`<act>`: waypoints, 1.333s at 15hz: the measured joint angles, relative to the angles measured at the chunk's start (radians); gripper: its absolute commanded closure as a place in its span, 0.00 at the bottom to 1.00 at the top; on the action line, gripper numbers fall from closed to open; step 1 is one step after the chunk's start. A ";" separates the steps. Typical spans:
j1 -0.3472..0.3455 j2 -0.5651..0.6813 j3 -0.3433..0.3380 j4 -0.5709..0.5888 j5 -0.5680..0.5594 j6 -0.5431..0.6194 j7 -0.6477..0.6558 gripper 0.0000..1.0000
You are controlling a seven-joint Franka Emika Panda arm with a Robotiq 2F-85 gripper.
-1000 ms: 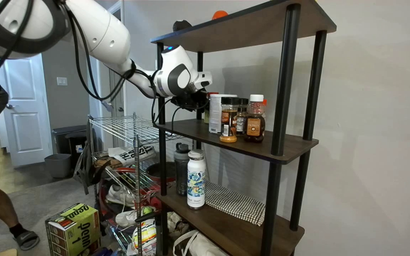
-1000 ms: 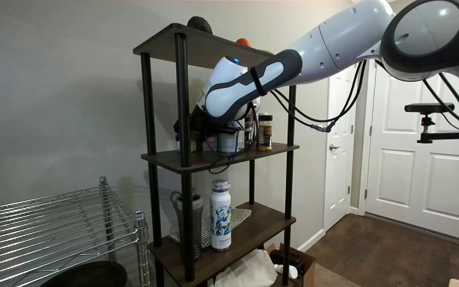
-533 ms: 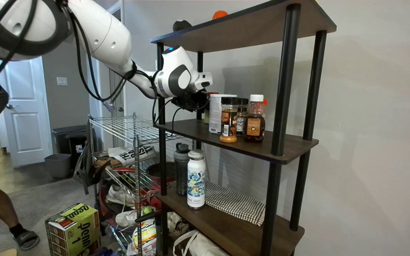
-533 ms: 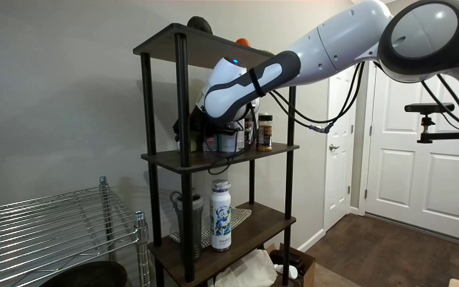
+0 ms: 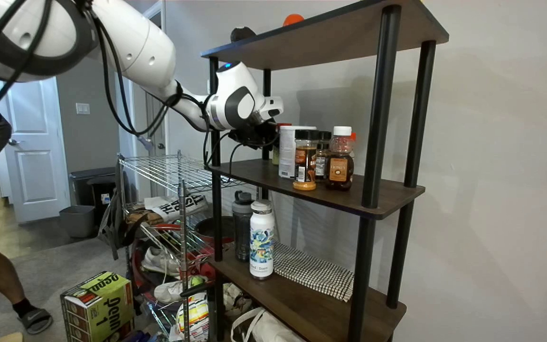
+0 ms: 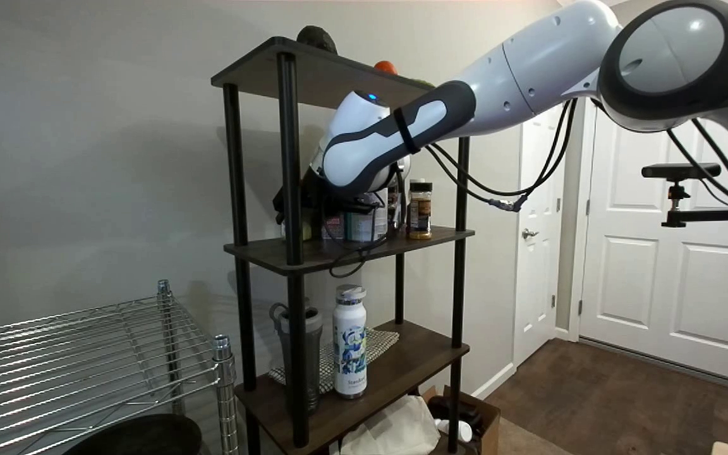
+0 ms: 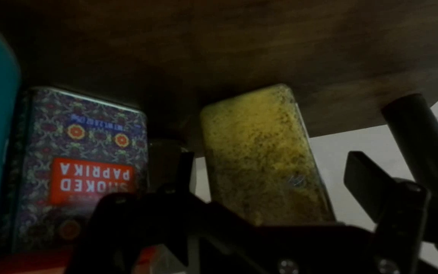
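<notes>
One clear-walled, flat-sided container of yellow, dark-flecked seasoning [image 7: 261, 144] stands near the back corner of the dark brown wooden middle shelf [image 5: 259, 172], at the end by the silver wire rack [image 6: 86, 354] and close to a round black post [image 7: 420, 140]. The black two-fingered gripper [image 7: 271, 163] is spread wide, flanking it in the wrist view with pale gaps on both sides, so it seems to hold nothing. The container looks stiff, smooth and fairly light, perhaps slippery at its rounded edges; glass or plastic, I cannot tell. The soundest hold would be across the two flanked sides at mid-height, below the upper end that the gripper hides. Beside it stands a dark floral tin labelled SMOKED PAPRIKA [image 7: 86, 148], contents unseen, then an opaque white cylindrical canister [image 5: 288, 152]; close to the front edge is a black-capped clear bottle of orange-brown powder [image 5: 305, 161], with a white-capped bottle of dark amber honey [image 5: 340, 166] beside it
</notes>
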 measured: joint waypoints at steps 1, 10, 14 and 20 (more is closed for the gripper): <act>0.000 0.001 0.001 0.002 0.000 0.000 0.000 0.00; -0.002 0.041 0.004 0.066 0.002 -0.029 0.000 0.00; -0.004 0.072 0.003 0.118 0.004 -0.052 0.000 0.41; -0.009 0.103 0.001 0.171 0.006 -0.073 0.000 0.58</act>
